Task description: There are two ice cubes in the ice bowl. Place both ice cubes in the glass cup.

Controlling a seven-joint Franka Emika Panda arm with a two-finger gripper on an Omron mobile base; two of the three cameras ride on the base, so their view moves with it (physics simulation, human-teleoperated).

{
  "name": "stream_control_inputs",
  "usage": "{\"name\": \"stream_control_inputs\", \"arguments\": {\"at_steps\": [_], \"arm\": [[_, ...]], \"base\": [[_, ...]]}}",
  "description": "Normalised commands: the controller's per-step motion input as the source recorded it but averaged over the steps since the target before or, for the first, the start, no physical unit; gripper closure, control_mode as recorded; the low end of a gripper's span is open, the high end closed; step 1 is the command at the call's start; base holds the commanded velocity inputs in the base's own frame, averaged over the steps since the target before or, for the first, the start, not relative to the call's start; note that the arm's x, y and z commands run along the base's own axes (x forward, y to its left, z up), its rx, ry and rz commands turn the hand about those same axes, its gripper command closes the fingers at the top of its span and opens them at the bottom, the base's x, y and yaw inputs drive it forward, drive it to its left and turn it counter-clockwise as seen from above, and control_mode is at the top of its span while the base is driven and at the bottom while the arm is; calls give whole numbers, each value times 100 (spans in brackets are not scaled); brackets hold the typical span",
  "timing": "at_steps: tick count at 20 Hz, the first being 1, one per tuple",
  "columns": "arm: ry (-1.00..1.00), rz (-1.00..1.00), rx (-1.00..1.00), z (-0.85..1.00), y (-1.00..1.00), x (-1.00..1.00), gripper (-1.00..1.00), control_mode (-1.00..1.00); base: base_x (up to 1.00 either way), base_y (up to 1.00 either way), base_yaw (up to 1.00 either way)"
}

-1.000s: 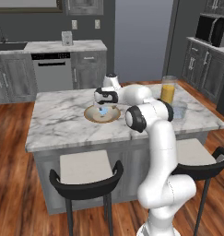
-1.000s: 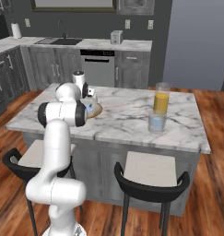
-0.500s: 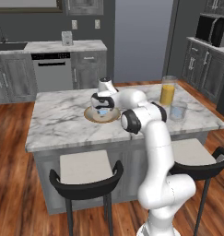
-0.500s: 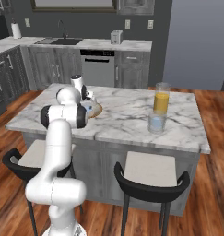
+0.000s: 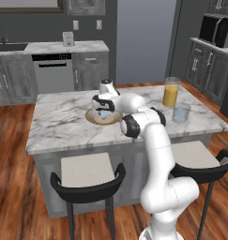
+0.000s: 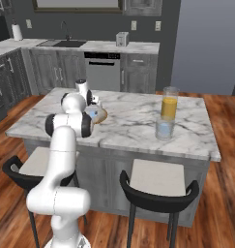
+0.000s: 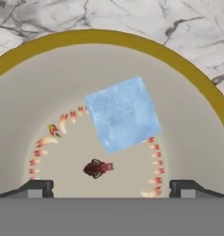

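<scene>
Large white-and-grey marble island counter (image 5: 64, 122), bearing every item below; two black stools tucked beneath its near edge.

White jointed arm (image 5: 150, 136), reaching from the base across the counter, bent low, presumably to bring the hand straight down over the bowl.

Tall clear glass of orange liquid (image 6: 169, 103), upright toward the far side of the counter; no part of the task.

Shallow round tan bowl with golden-brown rim (image 7: 145, 46), flat on the marble directly under the hand; painted ring of small flame marks and a dark red figure on its floor.

Short clear colourless glass tumbler (image 6: 165, 130), upright just in front of the orange glass, well apart from the bowl; destination for the ice, contents not discernible.

Two-finger dark gripper (image 7: 111, 188), hovering low inside the bowl's rim; jaws spread wide, one tip at each lower corner of the hand view, holding nothing and touching nothing; likely set this wide to straddle the cube.

Pale-blue translucent ice cube (image 7: 122, 114), lying on the bowl floor, rotated corner-on, ahead of the tips and roughly midway between their lines; apparently the pick-up target; second cube not made out here.
</scene>
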Motion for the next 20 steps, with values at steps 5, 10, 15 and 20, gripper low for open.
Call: {"name": "stream_control_inputs", "arguments": {"at_steps": [5, 10, 15, 20], "arm": [[0, 0, 0, -23, 0, 8, -100, -100], [-5, 0, 0, -12, 0, 20, -100, -100], [-8, 0, 0, -8, 0, 29, -100, -100], [0, 0, 0, -23, 0, 22, 100, -100]], "base": [[0, 0, 0], [0, 0, 0], [0, 0, 0], [0, 0, 0]]}}
